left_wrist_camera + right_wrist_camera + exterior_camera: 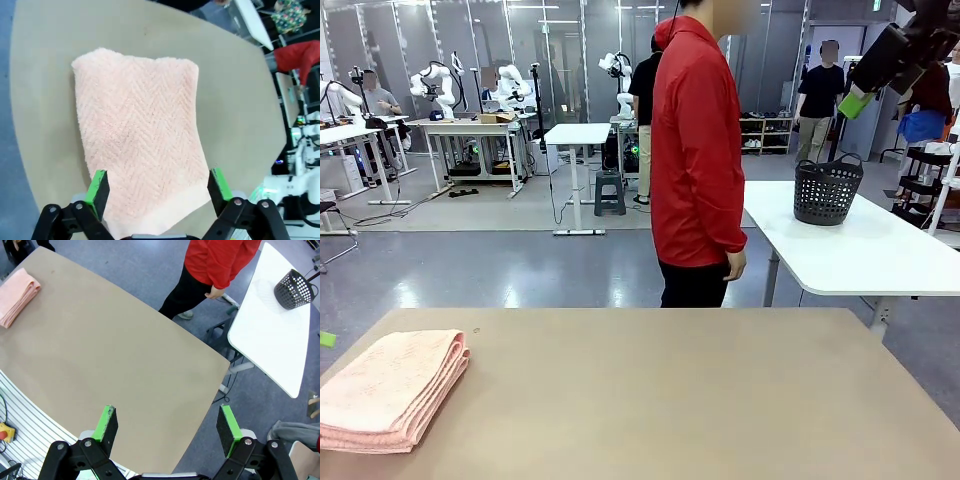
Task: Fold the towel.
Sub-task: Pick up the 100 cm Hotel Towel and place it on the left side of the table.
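The salmon-pink towel lies folded in several layers on the tan table, at its near left corner. In the left wrist view the towel shows its herringbone weave and a smooth band at the near edge. My left gripper hovers over that edge, open, with nothing between its green pads. My right gripper is open and empty, high above the table's right side, far from the towel. In the front view it hangs raised at the top right.
A person in a red jacket stands at the far side of the table, side-on, hands down. Behind and to the right, a white table carries a black perforated basket.
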Available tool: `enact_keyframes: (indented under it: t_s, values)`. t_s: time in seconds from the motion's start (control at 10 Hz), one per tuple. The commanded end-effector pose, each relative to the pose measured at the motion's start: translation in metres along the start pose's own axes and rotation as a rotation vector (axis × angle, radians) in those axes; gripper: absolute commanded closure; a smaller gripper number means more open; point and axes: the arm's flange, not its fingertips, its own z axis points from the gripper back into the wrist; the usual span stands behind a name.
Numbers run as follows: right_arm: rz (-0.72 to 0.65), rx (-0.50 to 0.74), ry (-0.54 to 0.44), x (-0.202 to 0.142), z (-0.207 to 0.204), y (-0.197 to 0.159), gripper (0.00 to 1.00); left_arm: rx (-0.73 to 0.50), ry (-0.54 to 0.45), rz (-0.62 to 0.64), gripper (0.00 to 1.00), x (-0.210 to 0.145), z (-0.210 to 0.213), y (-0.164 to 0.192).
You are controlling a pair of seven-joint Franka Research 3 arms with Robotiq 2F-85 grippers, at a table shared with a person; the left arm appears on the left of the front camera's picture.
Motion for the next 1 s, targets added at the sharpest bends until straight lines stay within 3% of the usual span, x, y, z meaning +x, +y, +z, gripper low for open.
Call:
enact_keyframes:
  t_s: [0.0,0.2,0.3,0.9]
  values:
    - [-0.002,0.002,0.003,-0.001,0.001,0.0,0.0,0.084,0.002,-0.055,0.0,-0.012,0.003,-0.033]
    - [-0.002,0.002,0.003,-0.001,0.001,0.0,0.0,0.115,0.024,-0.042,0.0,-0.02,-0.003,-0.049]
    - [-0.002,0.002,0.003,-0.001,0.001,0.0,0.0,0.056,-0.007,-0.061,0.0,-0.007,0.008,-0.028]
    - [-0.002,0.002,0.003,-0.001,0.001,0.0,0.0,0.056,-0.007,-0.061,0.0,-0.007,0.008,-0.028]
